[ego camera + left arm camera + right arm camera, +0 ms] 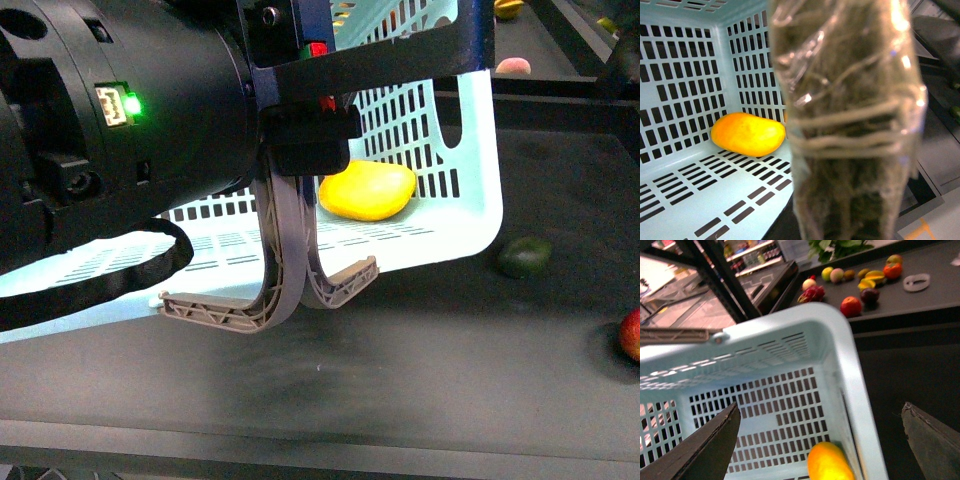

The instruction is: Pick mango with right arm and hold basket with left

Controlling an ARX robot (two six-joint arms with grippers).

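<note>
The front view looks forward from the robot's body, its left half crowded by the left arm [130, 130] close to the lens. The left wrist view peers past a blurred tool finger [850, 125] into the basket [720, 60], while the right wrist view looks down over its rim; all three share the mango [367, 191] against the slotted wall.

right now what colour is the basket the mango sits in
Pale blue; the basket shows best in the right wrist view.

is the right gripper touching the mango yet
Apart. The right wrist view shows the right gripper open wide, with the basket showing between each finger and the mango.
</note>
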